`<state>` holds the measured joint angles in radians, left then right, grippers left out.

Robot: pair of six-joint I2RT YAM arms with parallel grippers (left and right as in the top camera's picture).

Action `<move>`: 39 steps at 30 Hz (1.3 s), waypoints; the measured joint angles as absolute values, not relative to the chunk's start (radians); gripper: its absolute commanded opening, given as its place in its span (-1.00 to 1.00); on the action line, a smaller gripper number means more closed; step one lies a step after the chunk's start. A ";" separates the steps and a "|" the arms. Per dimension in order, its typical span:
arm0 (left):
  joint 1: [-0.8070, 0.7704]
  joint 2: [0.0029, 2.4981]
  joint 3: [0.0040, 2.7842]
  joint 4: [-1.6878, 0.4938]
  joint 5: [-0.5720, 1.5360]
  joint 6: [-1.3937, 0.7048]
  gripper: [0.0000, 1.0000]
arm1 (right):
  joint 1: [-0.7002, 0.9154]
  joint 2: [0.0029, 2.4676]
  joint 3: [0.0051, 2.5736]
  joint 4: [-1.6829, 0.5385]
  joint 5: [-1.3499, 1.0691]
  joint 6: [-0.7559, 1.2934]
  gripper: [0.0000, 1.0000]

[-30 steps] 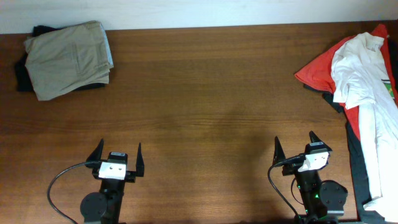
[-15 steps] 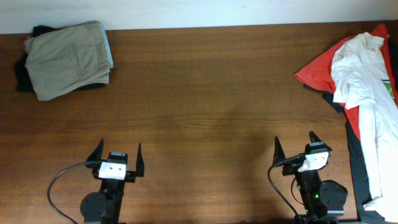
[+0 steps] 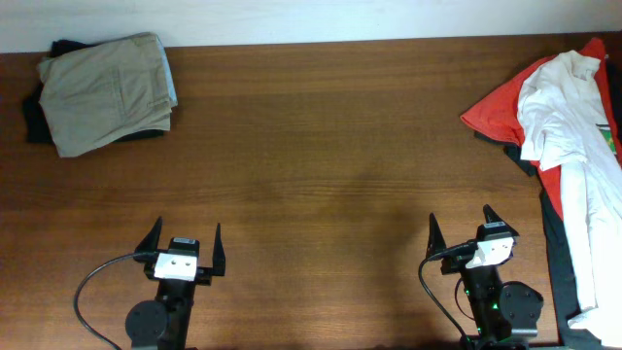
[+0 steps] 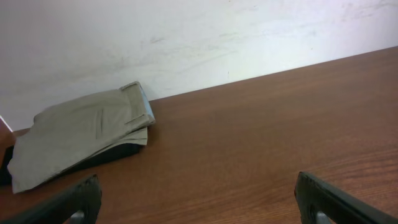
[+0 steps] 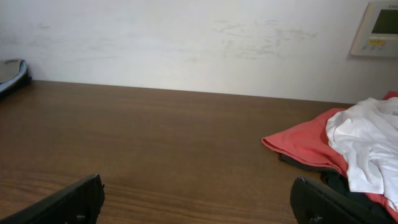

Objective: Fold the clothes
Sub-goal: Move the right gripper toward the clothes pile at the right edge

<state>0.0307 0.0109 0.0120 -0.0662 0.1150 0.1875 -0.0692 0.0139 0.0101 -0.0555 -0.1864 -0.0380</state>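
Held above the near edge of the wooden table (image 3: 321, 146), the left gripper (image 3: 187, 233) and the right gripper (image 3: 460, 222) both have their jaws spread wide and hold nothing. The clothes lie in two groups, the right one close beside the right arm. At the far left corner a folded khaki garment (image 3: 107, 92) sits on top of a dark garment (image 3: 34, 122). At the right edge an unfolded white T-shirt (image 3: 564, 126), with a bit of green print showing near the frame edge, is draped across a red garment (image 3: 496, 107) and another dark piece (image 3: 554, 243). The right wrist view shows a wall panel (image 5: 380, 28) above that heap.
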 measured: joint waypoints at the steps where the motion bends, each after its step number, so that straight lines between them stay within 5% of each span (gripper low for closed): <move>1: 0.030 0.011 0.012 -0.066 0.115 0.187 0.98 | -0.069 0.014 0.010 -0.056 -0.186 -0.038 0.97; 19: 0.031 0.011 0.012 -0.066 0.115 0.187 0.98 | -0.070 0.014 0.010 -0.019 -0.198 -0.034 0.97; 30: 0.031 0.011 0.012 -0.066 0.115 0.187 0.98 | -0.071 0.014 0.010 0.178 -0.546 0.446 0.97; 34: 0.031 0.011 0.012 -0.066 0.115 0.187 0.99 | -0.071 0.010 0.019 0.373 -0.518 0.511 0.97; 39: 0.031 0.011 0.012 -0.066 0.115 0.187 0.98 | -0.071 0.069 0.084 0.363 -0.363 0.494 0.97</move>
